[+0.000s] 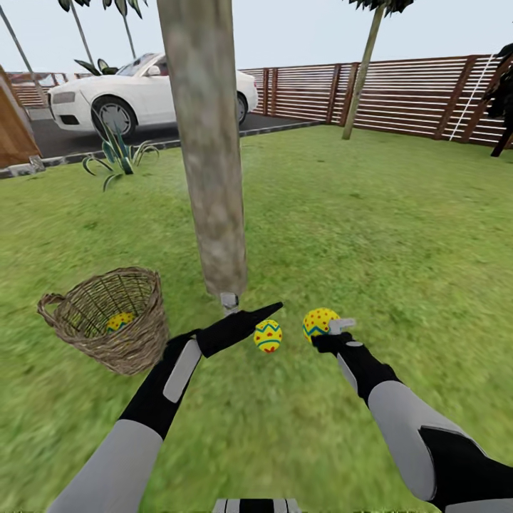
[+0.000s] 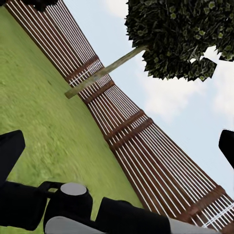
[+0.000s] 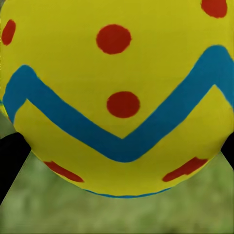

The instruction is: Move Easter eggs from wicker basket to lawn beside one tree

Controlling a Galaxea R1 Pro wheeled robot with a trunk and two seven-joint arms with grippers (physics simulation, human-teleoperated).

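While the right gripper hangs low over the lawn at near right, it has one Easter egg clamped between its fingers, and the right wrist view confirms it: that egg looms huge and close, dark fingers at either flank, grass blurred below. Just left of it, a second egg sits free on the grass, right beside the tip of the left gripper, whose fingers point rightward and a little far. From the head view I cannot tell how wide that left gripper stands, but in its wrist view its dark fingertips sit at opposite edges with nothing between them, so I judge it spread and empty. Further left, the wicker basket tilts on the grass with the third egg inside, and that is the relation the next fetch turns on: the basket lies left of both arms, clearly nearer the left one. Just beyond the grippers rises the tree, its trunk base close behind both outer eggs, so a release here should count. Farther off, a white car and a slatted fence.
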